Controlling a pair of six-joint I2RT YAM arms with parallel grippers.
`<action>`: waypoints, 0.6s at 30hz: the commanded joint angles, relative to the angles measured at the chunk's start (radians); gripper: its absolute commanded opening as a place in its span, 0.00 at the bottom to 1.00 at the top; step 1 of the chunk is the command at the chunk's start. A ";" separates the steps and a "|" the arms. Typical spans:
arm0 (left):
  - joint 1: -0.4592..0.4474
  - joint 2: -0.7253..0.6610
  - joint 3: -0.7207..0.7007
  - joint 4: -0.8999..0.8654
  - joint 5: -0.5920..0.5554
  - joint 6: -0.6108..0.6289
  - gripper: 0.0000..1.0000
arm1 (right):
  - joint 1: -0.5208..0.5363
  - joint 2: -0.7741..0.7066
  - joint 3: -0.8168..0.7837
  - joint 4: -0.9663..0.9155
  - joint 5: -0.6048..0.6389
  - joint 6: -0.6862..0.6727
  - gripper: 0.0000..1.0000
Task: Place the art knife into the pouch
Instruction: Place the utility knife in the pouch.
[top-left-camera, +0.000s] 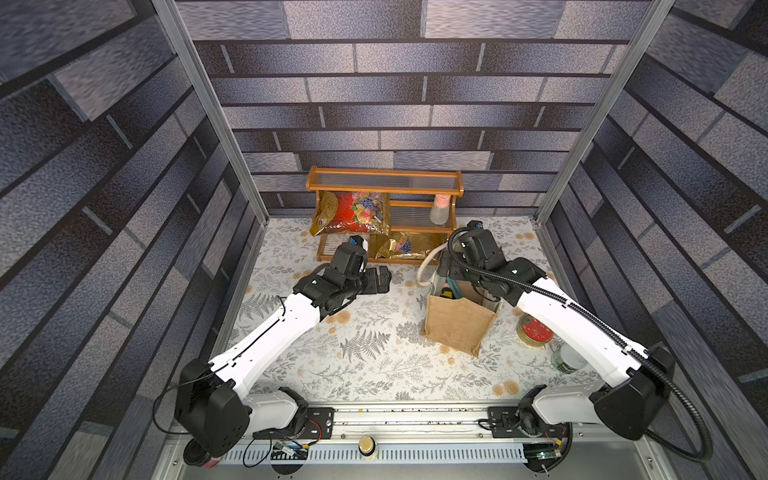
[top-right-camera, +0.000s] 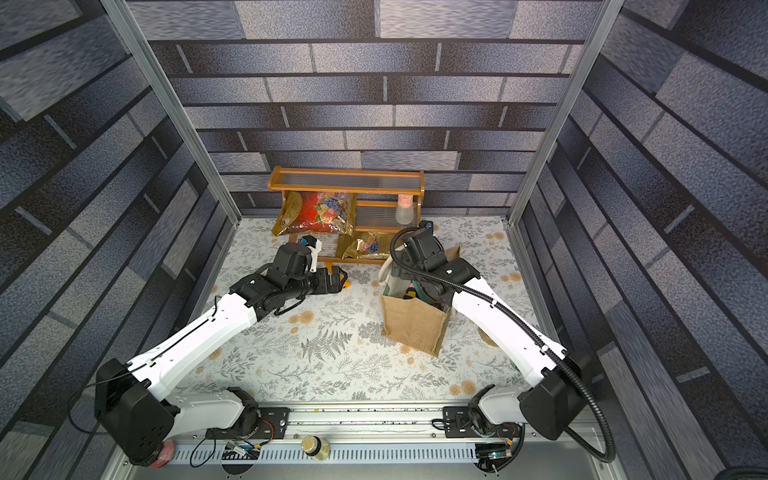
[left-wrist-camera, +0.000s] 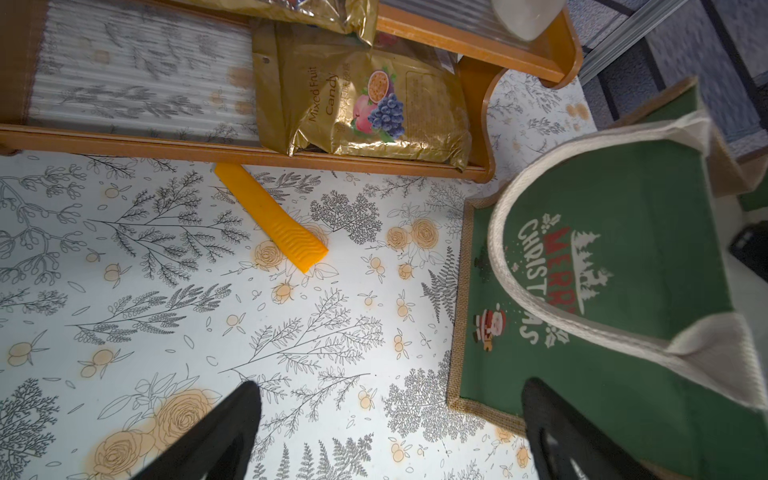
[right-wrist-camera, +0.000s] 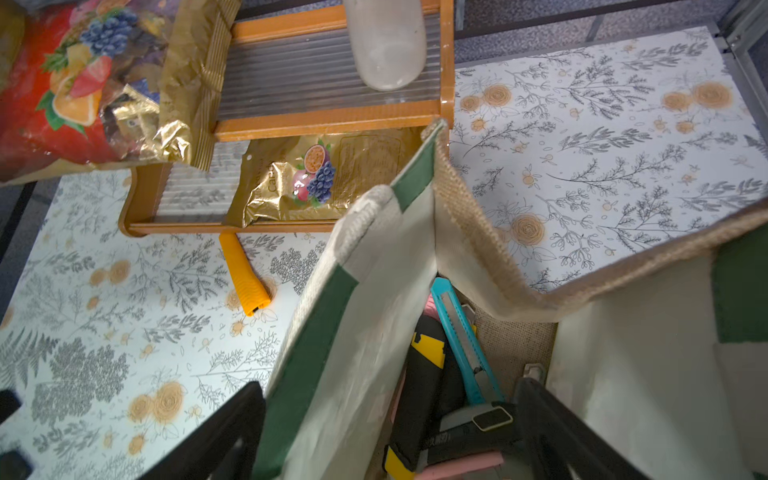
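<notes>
Teal art knife (right-wrist-camera: 461, 340) leans slantwise inside the pouch (right-wrist-camera: 374, 291), packed against a black-and-yellow cutter (right-wrist-camera: 417, 374) and a pink cutter (right-wrist-camera: 461, 463) that sit in the same pouch. The pouch stands upright on the floral tablecloth (top-left-camera: 353, 365) with its mouth gaping.

The right gripper (right-wrist-camera: 388, 384) hangs over that mouth with its fingers spread wide and nothing between them but the pouch's green-panelled wall. One finger is inside the pouch and the other outside it.

An orange art knife (left-wrist-camera: 270, 216) lies flat on the cloth outside the pouch, on its green-panel side, one end at the foot of a wooden rack (top-left-camera: 384, 183).

The left gripper (left-wrist-camera: 390, 384) hovers on that same side of the pouch, jaws wide and empty.

Behind the pouch, the rack holds a gold Mixed Fruit Candy bag (left-wrist-camera: 361, 108), a red-and-gold snack bag (top-left-camera: 353, 212) and a translucent bottle (top-left-camera: 439, 210). A red-lidded tin (top-left-camera: 534, 330) rests on the pouch's opposite side.
</notes>
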 joint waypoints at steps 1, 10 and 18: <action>0.005 0.079 0.074 -0.087 -0.095 0.003 1.00 | -0.006 -0.084 -0.028 0.024 -0.071 -0.032 1.00; 0.045 0.365 0.216 -0.137 -0.204 -0.006 1.00 | -0.005 -0.316 -0.197 0.054 -0.126 -0.084 1.00; 0.046 0.604 0.378 -0.211 -0.252 -0.007 1.00 | -0.005 -0.494 -0.308 -0.011 -0.059 -0.122 1.00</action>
